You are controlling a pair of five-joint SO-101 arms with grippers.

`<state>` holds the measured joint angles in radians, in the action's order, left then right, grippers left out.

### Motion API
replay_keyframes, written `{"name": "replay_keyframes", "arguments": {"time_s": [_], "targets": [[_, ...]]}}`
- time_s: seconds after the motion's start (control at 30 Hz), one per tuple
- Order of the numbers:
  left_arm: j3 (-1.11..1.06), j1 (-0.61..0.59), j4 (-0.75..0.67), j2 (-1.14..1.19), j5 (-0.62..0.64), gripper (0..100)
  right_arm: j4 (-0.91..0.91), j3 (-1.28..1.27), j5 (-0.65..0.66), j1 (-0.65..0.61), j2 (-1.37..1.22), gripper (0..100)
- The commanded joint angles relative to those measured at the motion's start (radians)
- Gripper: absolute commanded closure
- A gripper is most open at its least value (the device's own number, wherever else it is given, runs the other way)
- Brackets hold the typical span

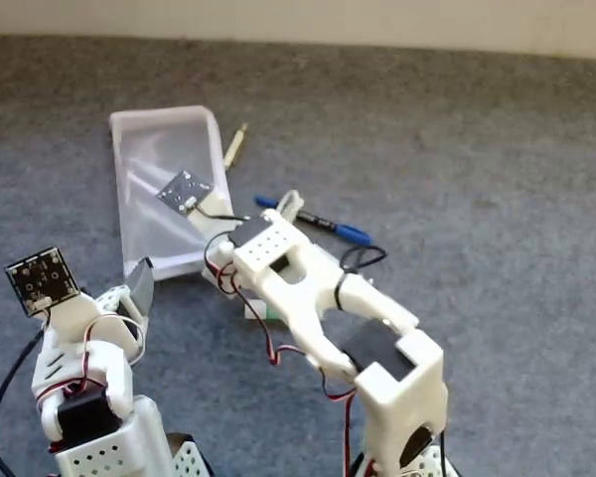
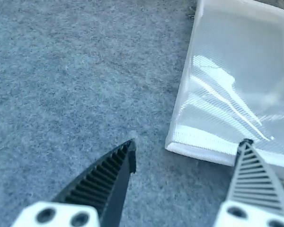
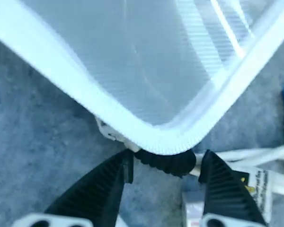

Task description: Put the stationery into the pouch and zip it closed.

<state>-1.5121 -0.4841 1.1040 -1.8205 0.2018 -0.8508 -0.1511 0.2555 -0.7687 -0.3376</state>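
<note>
Pouch (image 1: 164,169): translucent, flat on the grey carpet (image 1: 477,149), left of centre. Its long axis runs from the far edge toward my bases, and the near short end points at my two arms.

Left gripper (image 2: 187,149): released, jaws wide apart and holding nothing. It hangs over bare carpet just off the pouch's (image 2: 236,80) near left corner.

Right gripper (image 3: 165,165): at the pouch's (image 3: 146,61) near right corner. The jaws are parted, one on each side of the black zip pull (image 3: 165,161) and close beside it. I see a thin gap on one side and cannot confirm contact on the other.

Blue pen (image 1: 323,223): outside the pouch, on the carpet to its right, lying diagonally. Its far end points toward the pouch's right long edge.

Tan stick-shaped item (image 1: 235,146): also outside, just beside the pouch's far right corner.
</note>
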Motion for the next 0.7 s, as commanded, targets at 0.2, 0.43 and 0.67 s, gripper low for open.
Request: {"name": "replay_keyframes", "arguments": {"time_s": [0.2, 0.43, 0.67], "targets": [[0.050, -0.012, 0.002, -0.013, 0.008, 69, 0.018, 0.084, 0.198, -0.013, -0.102, 91.1], [0.048, -0.012, 0.002, -0.013, 0.006, 69, 0.013, 0.087, 0.269, -0.015, -0.110, 99.5], [0.039, -0.010, 0.002, -0.013, 0.006, 69, -0.113, 0.107, 0.269, -0.008, -0.096, 99.4]]}}
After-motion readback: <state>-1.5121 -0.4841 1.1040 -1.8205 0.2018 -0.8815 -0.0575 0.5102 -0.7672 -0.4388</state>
